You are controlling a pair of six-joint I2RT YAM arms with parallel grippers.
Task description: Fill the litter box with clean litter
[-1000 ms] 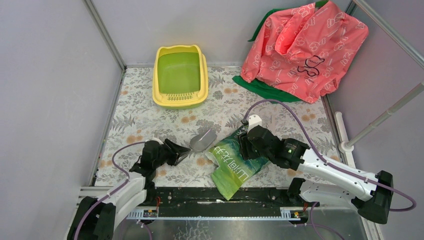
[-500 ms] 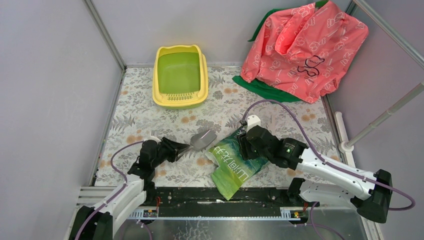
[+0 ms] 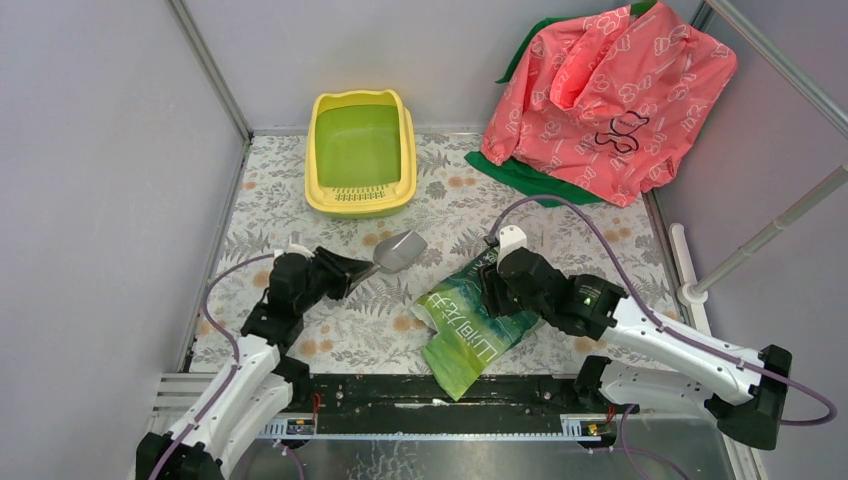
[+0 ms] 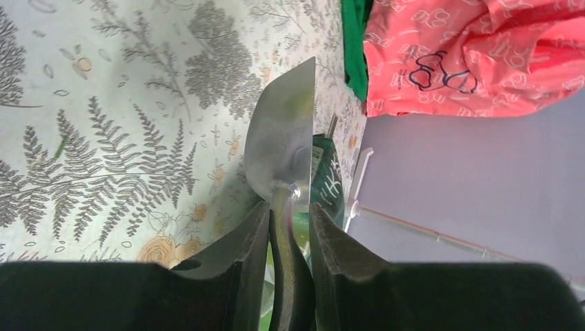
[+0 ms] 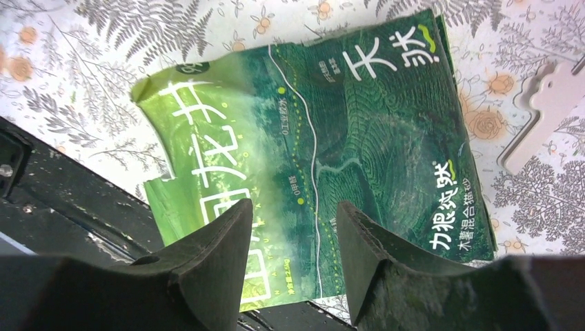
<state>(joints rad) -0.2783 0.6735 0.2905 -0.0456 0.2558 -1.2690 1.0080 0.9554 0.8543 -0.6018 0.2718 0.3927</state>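
Clamping the thin handle of a metal scoop (image 4: 283, 138), the left end effector (image 4: 288, 210) has its 2 fingers closed on the stem from either side. In the top view the scoop's grey bowl points out from it toward 2 o'clock. The bowl clears the floral mat (image 3: 300, 210).

From the scoop, the litter box (image 3: 360, 200) stands at 12 o'clock, well apart, against the far edge of the mat. Its slotted lip faces the arms and its green floor shows smooth. Open patterned mat lies between scoop and box. The grey side wall (image 3: 120, 200) runs close along 9 o'clock of the left arm.

The right end effector (image 5: 293, 207) sits over the glossy green bag (image 5: 331, 138) with its jaws spread apart and nothing pinched between them. Whether the tips touch the bag cannot be told. The bag lies flat at 4 o'clock of the scoop, near it. Its near corner runs off the mat's edge onto the black rail (image 3: 360, 385) at 6 o'clock.

A white plastic clip (image 5: 538, 110) lies on the mat just beside the bag's far edge. At 1 o'clock of the bag, a pink printed sack (image 3: 610, 90) lies heaped on a green cloth (image 3: 520, 178) in the tabletop's far right corner. A white pole (image 3: 770, 235) slants past the right edge.
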